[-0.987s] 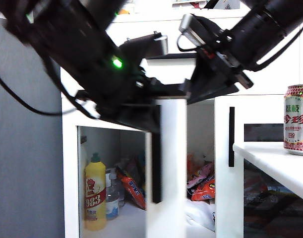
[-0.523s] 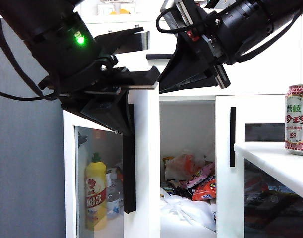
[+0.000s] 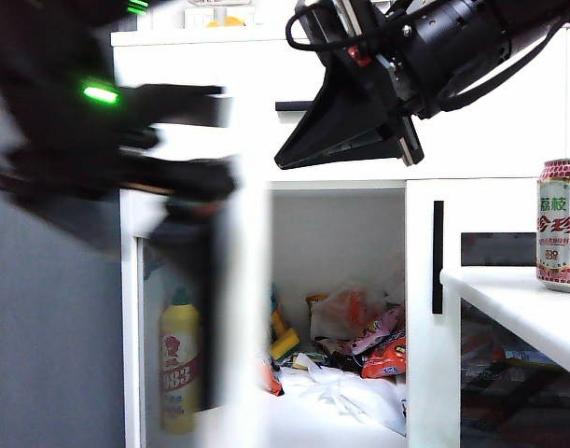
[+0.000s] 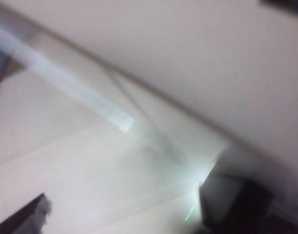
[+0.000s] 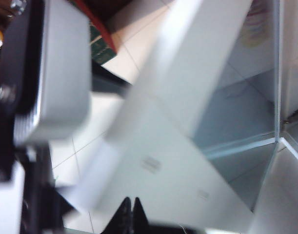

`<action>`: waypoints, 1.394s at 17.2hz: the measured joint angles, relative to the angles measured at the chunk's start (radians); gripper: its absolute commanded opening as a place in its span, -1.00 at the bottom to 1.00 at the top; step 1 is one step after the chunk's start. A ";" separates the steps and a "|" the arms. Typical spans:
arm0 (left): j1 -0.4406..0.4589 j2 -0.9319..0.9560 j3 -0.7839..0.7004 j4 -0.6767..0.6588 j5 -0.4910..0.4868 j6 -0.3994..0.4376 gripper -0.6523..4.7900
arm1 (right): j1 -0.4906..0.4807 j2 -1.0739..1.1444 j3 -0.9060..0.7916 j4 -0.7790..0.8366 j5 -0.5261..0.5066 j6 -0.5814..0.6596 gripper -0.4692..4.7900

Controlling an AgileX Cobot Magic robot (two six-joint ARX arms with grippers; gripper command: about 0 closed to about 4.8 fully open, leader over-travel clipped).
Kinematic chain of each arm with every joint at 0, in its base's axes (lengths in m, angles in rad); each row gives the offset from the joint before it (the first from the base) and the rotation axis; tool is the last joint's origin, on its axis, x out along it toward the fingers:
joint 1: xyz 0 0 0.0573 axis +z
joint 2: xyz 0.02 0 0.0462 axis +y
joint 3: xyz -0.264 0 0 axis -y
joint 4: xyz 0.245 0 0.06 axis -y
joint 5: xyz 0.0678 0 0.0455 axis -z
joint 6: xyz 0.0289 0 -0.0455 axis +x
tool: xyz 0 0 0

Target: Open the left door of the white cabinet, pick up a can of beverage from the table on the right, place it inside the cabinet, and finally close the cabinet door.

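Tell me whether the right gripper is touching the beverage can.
Apart. The exterior view shows the right gripper up by the cabinet's drawer, with clear space between it and the can standing on the table.

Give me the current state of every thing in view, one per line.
Tall white-framed left door: swung open, motion-blurred.
Large white cabinet: left compartment exposed, packets and a yellow bottle inside.
Red-and-white beverage can: upright on the white table, untouched.
Left tool: by the door's top edge, blurred; opening unreadable.
Right tool: shut, empty, above the opening.

Bright, washed-out, heavily motion-blurred views
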 measured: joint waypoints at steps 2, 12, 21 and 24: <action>0.006 -0.074 -0.007 -0.257 -0.056 0.002 1.00 | 0.000 0.000 0.000 0.000 -0.011 0.015 -0.83; 0.005 -0.764 0.063 -0.557 0.106 -0.013 -0.78 | 0.160 0.064 0.000 0.134 0.017 0.111 -0.83; 0.005 -0.968 0.071 -0.390 0.435 -0.014 -0.78 | 0.286 0.146 0.002 0.378 0.036 0.284 -0.83; 0.005 -0.964 0.071 -0.383 0.438 -0.005 -0.78 | 0.279 0.145 0.002 0.388 0.105 0.288 -0.83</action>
